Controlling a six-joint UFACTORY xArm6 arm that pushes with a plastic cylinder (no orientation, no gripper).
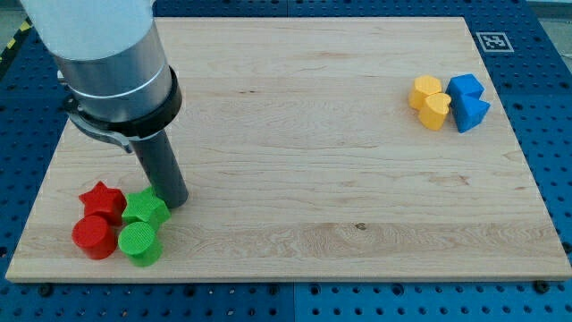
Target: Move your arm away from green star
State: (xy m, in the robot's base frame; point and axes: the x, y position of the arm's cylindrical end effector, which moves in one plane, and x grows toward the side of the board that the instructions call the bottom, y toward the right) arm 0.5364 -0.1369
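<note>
The green star (144,209) lies near the view's bottom left on the wooden board (313,134). My tip (175,202) rests on the board at the star's right upper edge, touching or almost touching it. A green cylinder (139,243) sits just below the star. A red star (102,200) lies to the star's left and a red cylinder (93,237) below that. The four blocks form a tight cluster.
At the view's upper right are two yellow blocks (431,101) and two blue blocks (467,101) packed together. A fiducial marker (492,41) sits at the board's top right corner. The arm's grey body (107,63) fills the upper left.
</note>
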